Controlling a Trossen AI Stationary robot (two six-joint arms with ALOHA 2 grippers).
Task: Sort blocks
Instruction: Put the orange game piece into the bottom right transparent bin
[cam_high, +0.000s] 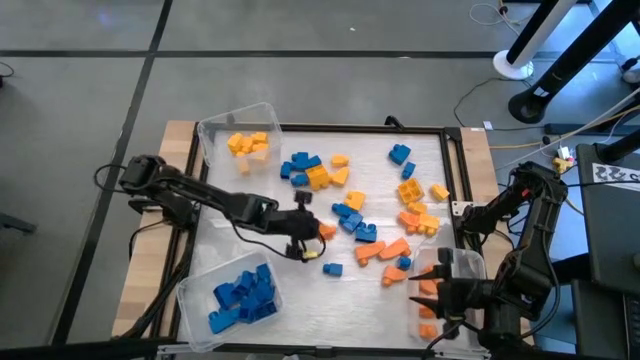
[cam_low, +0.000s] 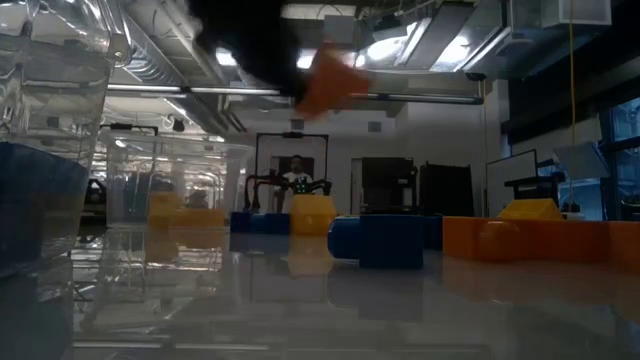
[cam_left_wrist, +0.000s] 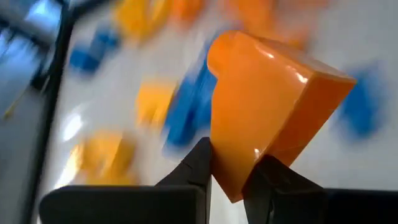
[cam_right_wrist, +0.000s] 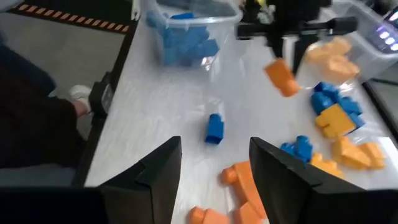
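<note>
The left gripper (cam_high: 318, 236) pinches an orange block (cam_left_wrist: 267, 106) above mid-table, loose blocks (cam_high: 350, 205) scattered rightward, while the right gripper (cam_high: 428, 298) waits with fingers parted over the bin (cam_high: 470, 262) of orange blocks at the right.

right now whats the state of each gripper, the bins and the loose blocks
left gripper: shut on an orange block, lifted off the table
right gripper: open, empty, over the orange bin
blue bin: holds blue blocks
yellow bin: holds a few yellow blocks
loose blocks: mixed colours, scattered on the table
</note>
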